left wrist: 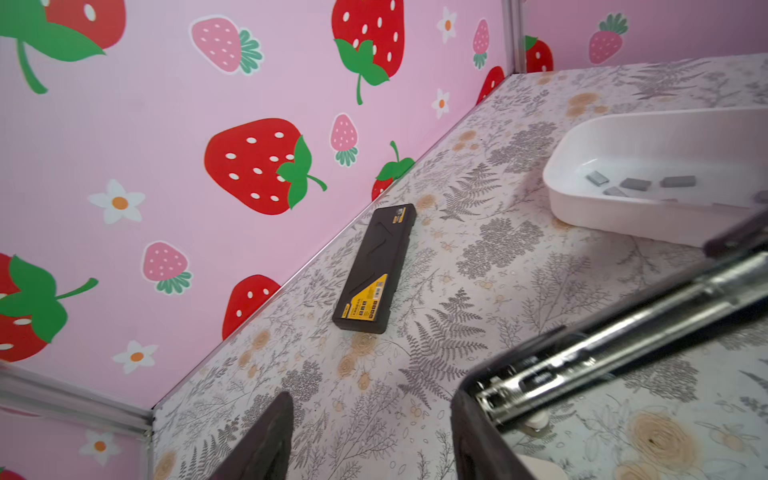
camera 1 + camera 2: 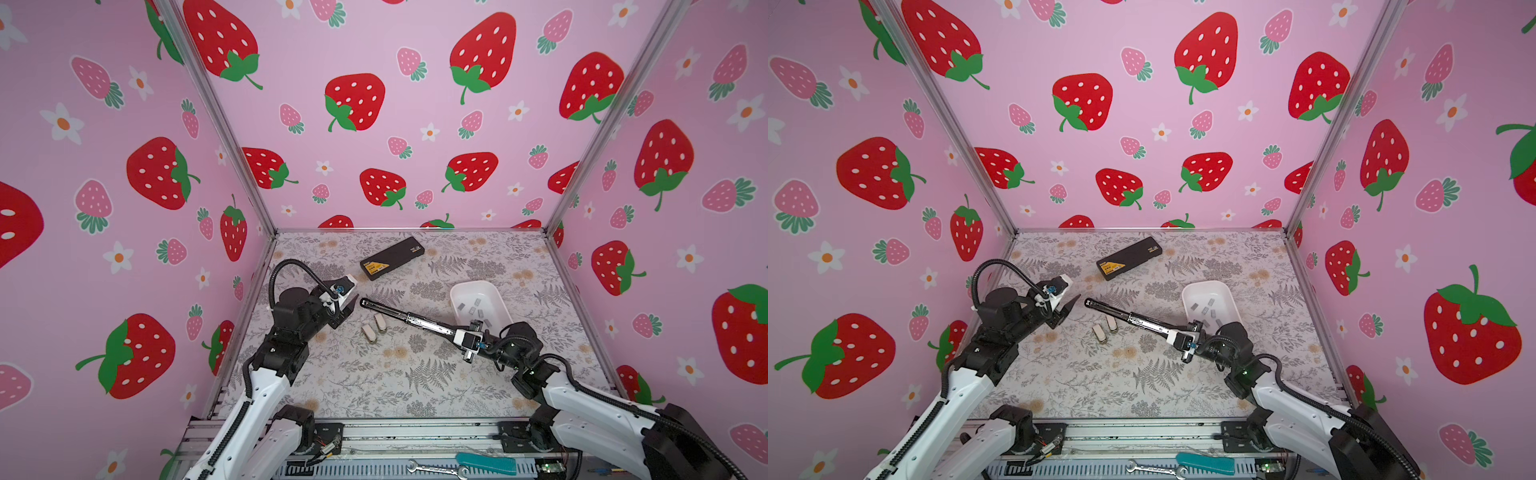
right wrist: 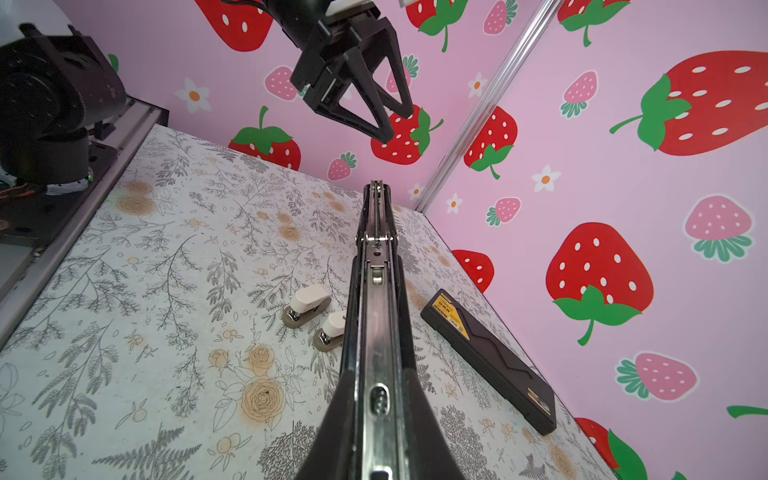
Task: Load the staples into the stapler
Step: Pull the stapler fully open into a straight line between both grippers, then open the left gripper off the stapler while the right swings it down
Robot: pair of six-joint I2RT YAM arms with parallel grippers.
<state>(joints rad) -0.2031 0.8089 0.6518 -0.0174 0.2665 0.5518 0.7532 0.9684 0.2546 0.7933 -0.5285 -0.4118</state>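
Staples (image 2: 471,308) lie loose in a white tray (image 2: 486,291) near the right edge of the desk, several short grey strips scattered flat on its floor; nothing else shows in the tray. They look light and stiff, but a strip like this would likely snap if bent or squeezed hard; on smooth plastic they would probably slide, so the best hold seems to be a pinch across the two long sides, perhaps after nudging one against the tray wall. The stapler (image 2: 409,319), long and black, appears to be held off the desk near its middle, with its metal channel bared and facing up; the right gripper (image 3: 378,415) is clamped on its rear end, just beside the tray; whether the channel holds any strip I cannot tell. The left gripper (image 2: 347,311) hovers just off the front tip, jaws some way apart, empty. Two mini staplers (image 2: 369,332) stand on the desk under the stapler; a black case (image 2: 392,257) lies near the far edge.
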